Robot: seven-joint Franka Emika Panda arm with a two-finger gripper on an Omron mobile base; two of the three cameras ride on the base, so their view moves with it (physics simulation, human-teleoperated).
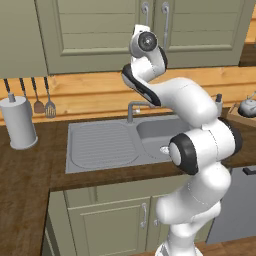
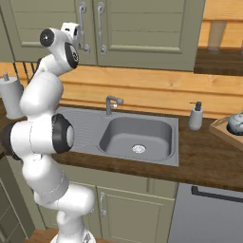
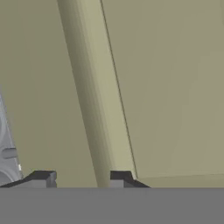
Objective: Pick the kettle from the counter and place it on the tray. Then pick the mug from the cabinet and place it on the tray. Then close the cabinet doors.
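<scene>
Grey-green panelled cabinet door (image 3: pixel 166 87): shut, directly ahead of the fingertips.
Dark two-finger gripper (image 3: pixel 82 179): half parted, grasping nothing.
Curved silver bar handle (image 3: pixel 8 153): upright, just outside one fingertip.
Squat silvery kettle (image 2: pixel 236 123): well to the gripper's right, on the light-wood tray (image 2: pixel 219 128).

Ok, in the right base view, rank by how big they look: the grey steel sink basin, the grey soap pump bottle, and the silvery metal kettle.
1. Grey steel sink basin, clearly largest.
2 and 3. Grey soap pump bottle and silvery metal kettle look alike; the kettle is cut off by the picture's edge, so I won't rank them.
</scene>
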